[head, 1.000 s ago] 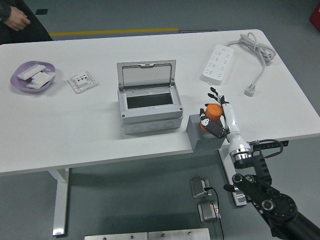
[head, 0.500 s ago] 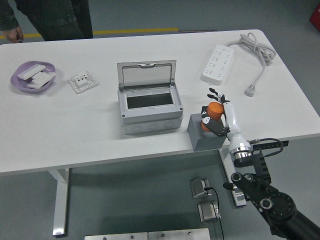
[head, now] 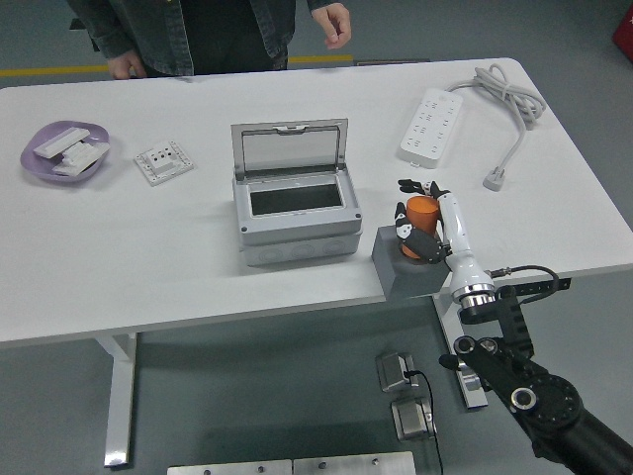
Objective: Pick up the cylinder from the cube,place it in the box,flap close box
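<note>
An orange cylinder (head: 420, 215) stands just above the grey cube (head: 402, 271) at the table's near right edge. My right hand (head: 413, 220) is shut on the cylinder, fingers wrapped around its sides; the white forearm (head: 458, 255) runs down to the lower right. The grey box (head: 296, 210) sits mid-table, left of the cube, with its clear lid (head: 290, 150) standing upright and its dark inside showing. My left hand is out of the picture.
A white power strip (head: 432, 124) with its cable (head: 509, 104) lies at the back right. A purple dish (head: 61, 153) and a white socket plate (head: 163, 161) lie at the left. A person (head: 198, 30) stands at the far edge, hands hanging free.
My right hand with the cylinder has shifted slightly up and left over the cube. The person has walked from the far left to behind the table's middle.
</note>
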Robot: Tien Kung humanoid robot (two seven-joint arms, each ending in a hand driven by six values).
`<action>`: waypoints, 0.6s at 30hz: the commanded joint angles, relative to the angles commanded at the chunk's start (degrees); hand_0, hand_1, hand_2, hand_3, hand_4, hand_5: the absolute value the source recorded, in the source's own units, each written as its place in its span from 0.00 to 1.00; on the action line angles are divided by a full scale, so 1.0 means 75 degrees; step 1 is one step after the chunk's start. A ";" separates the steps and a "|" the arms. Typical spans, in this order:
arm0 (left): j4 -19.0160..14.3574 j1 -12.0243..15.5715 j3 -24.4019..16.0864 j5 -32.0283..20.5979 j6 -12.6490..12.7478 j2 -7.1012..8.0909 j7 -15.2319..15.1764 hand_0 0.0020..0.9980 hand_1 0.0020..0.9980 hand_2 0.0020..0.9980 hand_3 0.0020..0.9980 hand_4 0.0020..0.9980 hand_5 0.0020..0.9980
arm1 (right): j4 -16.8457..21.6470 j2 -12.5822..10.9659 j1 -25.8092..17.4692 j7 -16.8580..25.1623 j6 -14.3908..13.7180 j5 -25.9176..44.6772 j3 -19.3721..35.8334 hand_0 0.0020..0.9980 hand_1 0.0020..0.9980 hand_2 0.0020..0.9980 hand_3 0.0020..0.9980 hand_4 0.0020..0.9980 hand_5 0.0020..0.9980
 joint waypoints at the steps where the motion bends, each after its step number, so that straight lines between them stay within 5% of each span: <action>1: 0.0000 -0.0002 0.0007 0.0000 0.0000 0.0001 0.0000 0.63 0.58 0.53 0.62 0.60 0.19 | -0.0021 0.0004 0.0059 0.0003 -0.0009 -0.0017 -0.0015 0.30 0.39 0.64 0.63 0.00 0.00; 10: 0.0000 -0.0005 0.0008 0.0035 0.0002 0.0022 0.0015 0.63 0.58 0.53 0.62 0.60 0.21 | 0.0030 0.0026 0.0734 -0.0167 -0.0171 -0.0493 -0.0110 0.30 0.39 0.62 0.57 0.00 0.00; 18: 0.0000 -0.0013 -0.0059 0.0107 0.0024 0.0062 0.0026 0.63 0.58 0.53 0.62 0.60 0.21 | -0.0190 0.0214 0.1747 -0.1260 -0.0022 -0.1722 -0.0528 0.29 0.37 0.62 0.56 0.00 0.00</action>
